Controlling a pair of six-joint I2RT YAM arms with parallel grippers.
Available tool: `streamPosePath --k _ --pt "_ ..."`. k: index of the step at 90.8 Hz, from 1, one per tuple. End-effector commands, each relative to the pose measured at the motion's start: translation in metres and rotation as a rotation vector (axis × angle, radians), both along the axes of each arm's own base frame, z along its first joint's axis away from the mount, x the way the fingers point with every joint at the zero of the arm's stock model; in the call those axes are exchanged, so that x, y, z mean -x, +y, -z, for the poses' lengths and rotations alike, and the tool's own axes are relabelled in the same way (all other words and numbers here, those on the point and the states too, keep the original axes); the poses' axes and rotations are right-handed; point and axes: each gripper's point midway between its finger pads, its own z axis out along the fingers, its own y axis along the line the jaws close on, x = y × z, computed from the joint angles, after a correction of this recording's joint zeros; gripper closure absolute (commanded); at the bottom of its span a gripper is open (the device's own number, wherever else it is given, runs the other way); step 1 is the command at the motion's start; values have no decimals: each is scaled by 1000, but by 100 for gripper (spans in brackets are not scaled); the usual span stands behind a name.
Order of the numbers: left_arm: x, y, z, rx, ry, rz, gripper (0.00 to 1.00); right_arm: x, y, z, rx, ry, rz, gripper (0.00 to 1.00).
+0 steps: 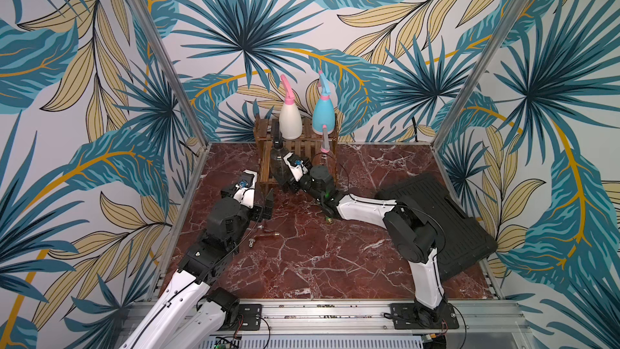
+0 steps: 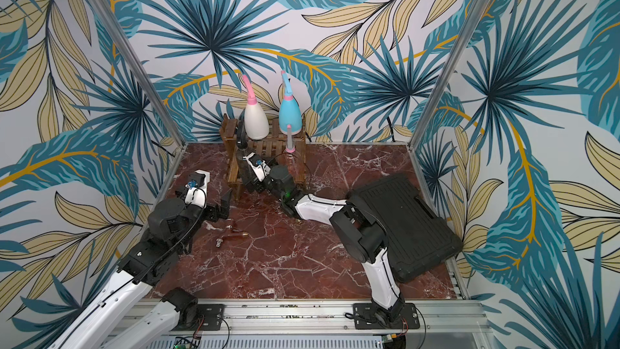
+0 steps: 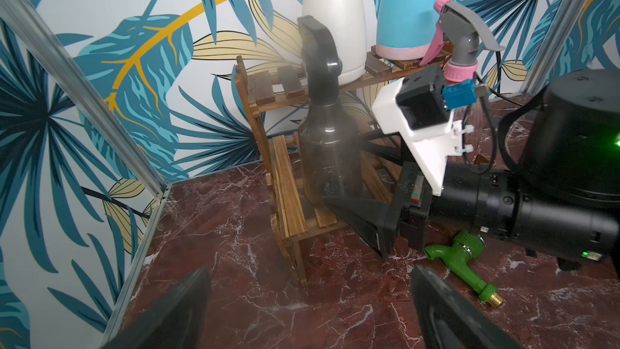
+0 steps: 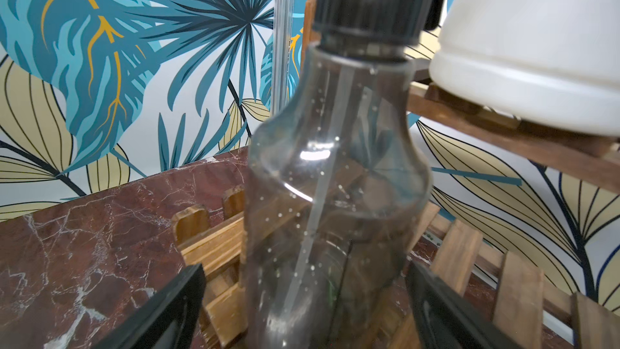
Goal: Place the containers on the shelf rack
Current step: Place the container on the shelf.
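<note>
Standing at the table's (image 1: 302, 256) 12 o'clock edge: rack (image 1: 265, 149), four bottles aboard.

Upper tier: cream bottle (image 1: 290, 122); blue bottle (image 1: 323, 117) at its 3 o'clock.

Lower tier, 9 o'clock end: clear bottle (image 4: 335, 179), upright. 3 o'clock end: pinkish bottle (image 3: 459, 35). The left wrist view gives its trigger head plainly, while both top views hide most of its body behind the right arm (image 1: 362, 206).

Right gripper (image 4: 305, 297): fingers spread, flanking the clear bottle's lower body. The right wrist view shows a gap on one side; contact on the other cannot be told.

Left gripper (image 3: 308, 303): fingers spread, holding nothing, at 9 o'clock of the rack's foot.

Tap (image 3: 459, 263): whole in the left wrist view, but only its brass tip (image 1: 330, 220) shows in a top view.

Fitting (image 1: 260, 235): 8 o'clock of centre.

Case (image 1: 436, 223): 3 o'clock edge.
</note>
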Motion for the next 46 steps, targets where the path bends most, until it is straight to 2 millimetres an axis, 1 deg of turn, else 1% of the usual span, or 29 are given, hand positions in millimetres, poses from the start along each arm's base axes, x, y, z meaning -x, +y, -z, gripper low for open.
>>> streamPosePath --k 1,8,13,19,24,27,29,33,37,40,46 --pt "0 0 0 17 -10 5 0 19 -5 -24 -3 -37 -8 1" --pt "0 -1 -1 22 -12 7 0 30 -10 -29 -2 -38 -21 1" --pt "0 -1 -1 24 -13 9 0 38 -13 -28 8 -36 -34 1" --pt "0 -2 -2 26 -17 11 0 54 -20 -33 14 -47 -65 1" --pt "-1 -2 -3 27 -20 13 0 66 -28 -33 24 -48 -87 1" --pt "-1 -3 -4 29 -24 17 0 72 -36 -35 28 -49 -91 1" --pt "-1 -3 -5 30 -29 20 0 77 -41 -31 36 -45 -96 1" --pt "-2 -4 -8 35 -40 21 0 87 -56 -40 25 -51 -95 1" --pt "-3 -3 -9 41 -50 15 0 97 -72 -45 19 -50 -94 1" --pt "-5 -1 -9 50 -56 -5 0 102 -83 -43 22 -41 -83 1" --pt "-10 7 -7 76 -70 -62 0 111 -110 -55 -2 -41 -38 1"
